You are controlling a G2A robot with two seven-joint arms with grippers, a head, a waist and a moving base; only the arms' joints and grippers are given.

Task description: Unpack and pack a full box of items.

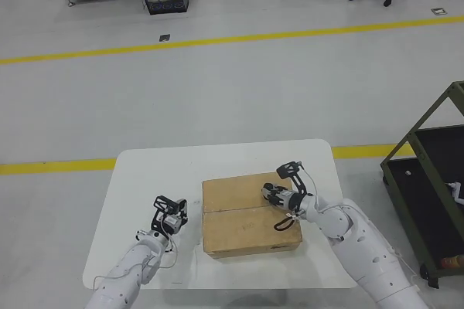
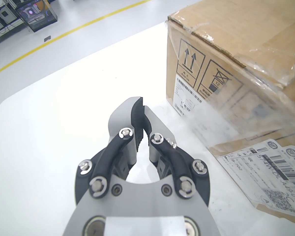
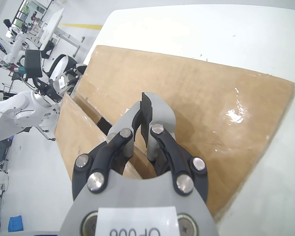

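A brown cardboard box [image 1: 251, 224], rectangular and flat-topped, sits on the smooth white bench [image 1: 139, 193], which has rounded corners. From the top view, the box's two flaps meet at a straight seam across its lid.

The left gripper [image 2: 140, 104] hangs just beside the box's left wall without touching it. Its grey metal jaws are pressed together on nothing, their black ribbed pads [image 2: 137, 114] meeting. The left wrist view brings out that wall: printed black handling symbols, white paper labels [image 2: 272, 173] with barcodes, and crinkled clear tape over the torn upper corner.

The right gripper [image 3: 144, 99] is over the box's lid at the seam, near its right end. Its jaws are likewise closed and empty. The right wrist view shows glossy tape glinting on the far flap and a dark gap [image 3: 103, 122] where the near flap stands slightly proud.
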